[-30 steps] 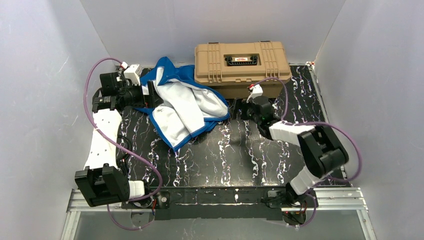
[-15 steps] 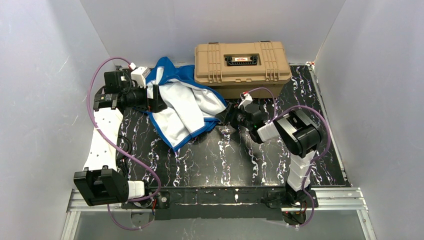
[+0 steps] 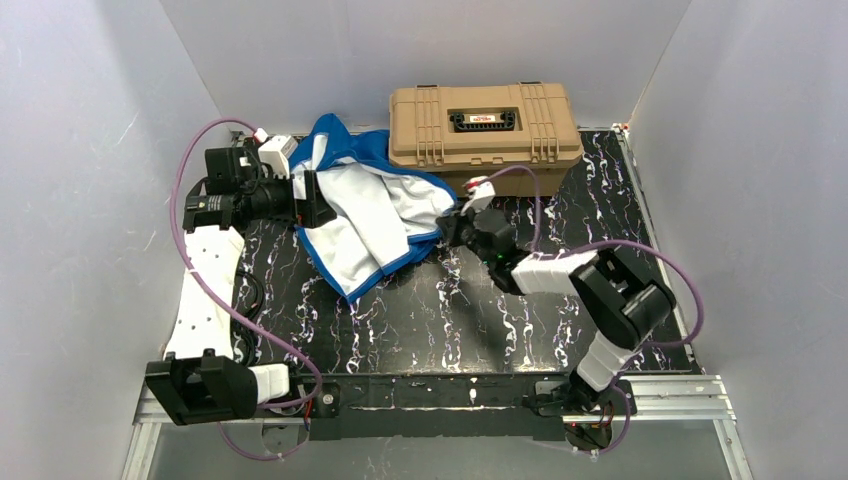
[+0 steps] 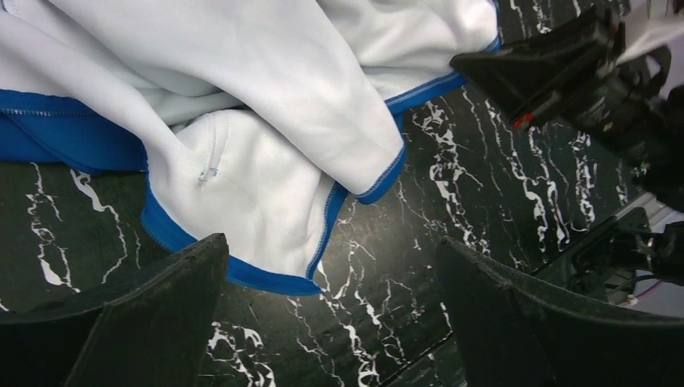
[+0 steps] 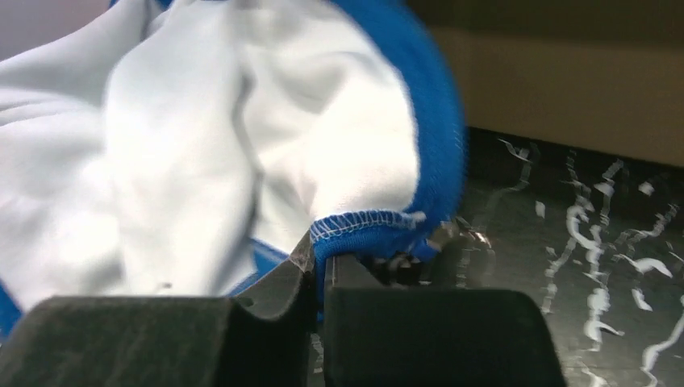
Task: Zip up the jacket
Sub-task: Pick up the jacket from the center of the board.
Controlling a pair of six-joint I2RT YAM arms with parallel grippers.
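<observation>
The blue jacket (image 3: 365, 215) lies crumpled at the back left of the table, pale lining facing up. My right gripper (image 3: 447, 228) sits at its right corner. In the right wrist view the gripper (image 5: 321, 246) is shut on the stitched blue hem of the jacket (image 5: 202, 137). My left gripper (image 3: 318, 200) hovers at the jacket's left side, open. The left wrist view shows its wide-apart fingers (image 4: 161, 306) empty above the white lining and blue edge of the jacket (image 4: 266, 97), with the right gripper (image 4: 556, 76) across from them. No zipper shows.
A tan hard case (image 3: 480, 125) stands at the back, right behind the jacket and close to the right arm, and shows only in the right wrist view's upper right. Black marbled tabletop (image 3: 450, 310) extends to the front. Grey walls enclose both sides.
The right arm swung left to the jacket's right corner and its jaws closed on the blue hem. The left gripper shifted slightly toward the jacket and stayed open.
</observation>
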